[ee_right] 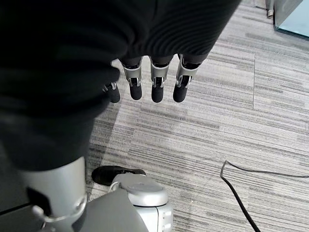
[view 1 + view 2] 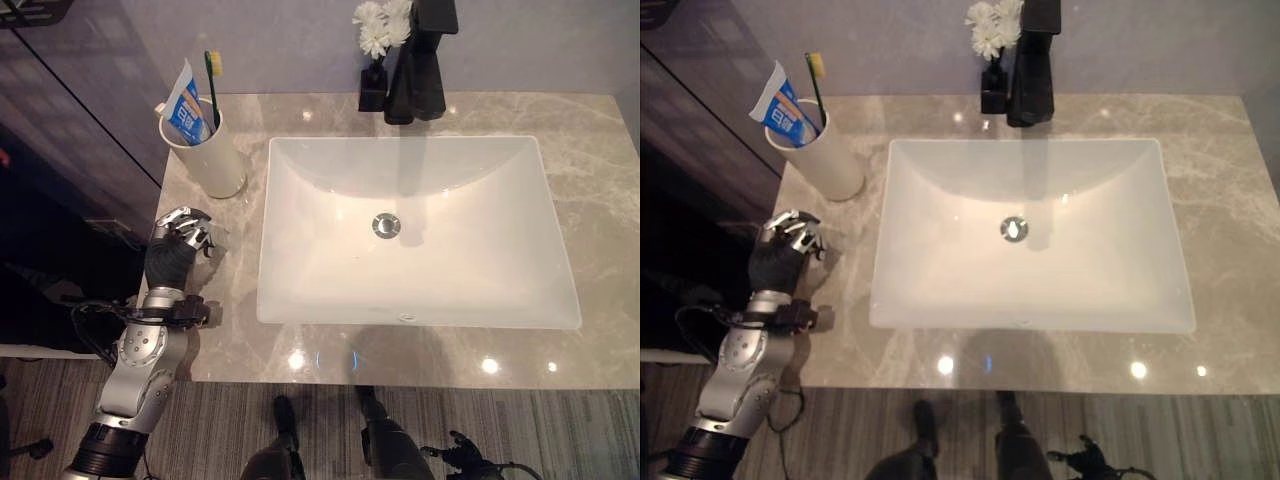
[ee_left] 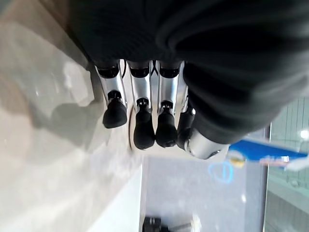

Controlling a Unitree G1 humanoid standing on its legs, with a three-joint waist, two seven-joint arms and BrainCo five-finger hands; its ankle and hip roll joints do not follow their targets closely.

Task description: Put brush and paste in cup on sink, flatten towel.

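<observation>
- The marble counter (image 2: 600, 200) has its right end cut off; no towel can be made out on it.
- The white rectangular sink (image 2: 420, 235) leaves bare strips of counter left and near.
- At far left, the white cup (image 2: 205, 150) holds the toothbrush (image 2: 212, 80) and paste tube (image 2: 187, 105) upright.
- The left hand (image 2: 180, 235), fingers curled and empty, hovers just near the cup.
- The right hand (image 1: 154, 77) hangs over grey striped flooring, fingers loosely straight.
</observation>
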